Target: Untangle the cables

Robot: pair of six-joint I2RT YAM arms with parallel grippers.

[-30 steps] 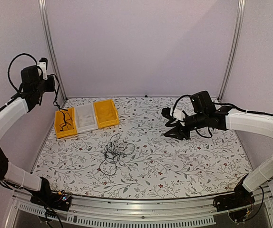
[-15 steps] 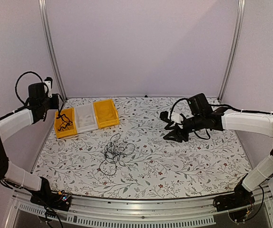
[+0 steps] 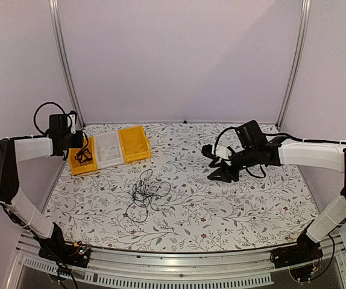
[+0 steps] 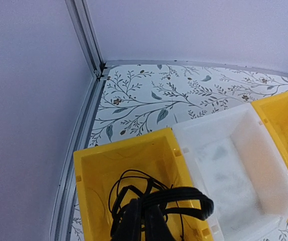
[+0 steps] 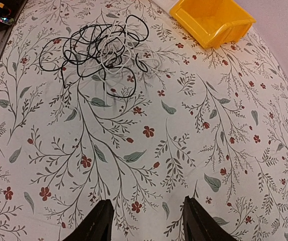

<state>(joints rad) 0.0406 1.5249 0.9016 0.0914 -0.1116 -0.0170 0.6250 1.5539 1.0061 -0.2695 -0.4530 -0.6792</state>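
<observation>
A loose tangle of thin black cables (image 3: 146, 191) lies on the floral table left of centre; it also shows in the right wrist view (image 5: 99, 47). My left gripper (image 3: 81, 153) is just over the left yellow bin (image 3: 75, 167). In the left wrist view its fingers (image 4: 145, 213) are pressed together, with a coiled black cable (image 4: 181, 197) held at their tips over the bin floor (image 4: 101, 173). My right gripper (image 3: 219, 166) is open and empty, low over bare table right of the tangle, and its fingers show in the right wrist view (image 5: 146, 223).
A clear white bin (image 3: 108, 150) and a second yellow bin (image 3: 134, 142) stand in a row beside the left bin, near the back left corner. Metal frame posts (image 3: 64, 60) and walls close off the back and sides.
My left arm has come down from high beside the post, carrying the cable down into the left yellow bin. My right gripper has come down slightly. The tangle has not moved.
</observation>
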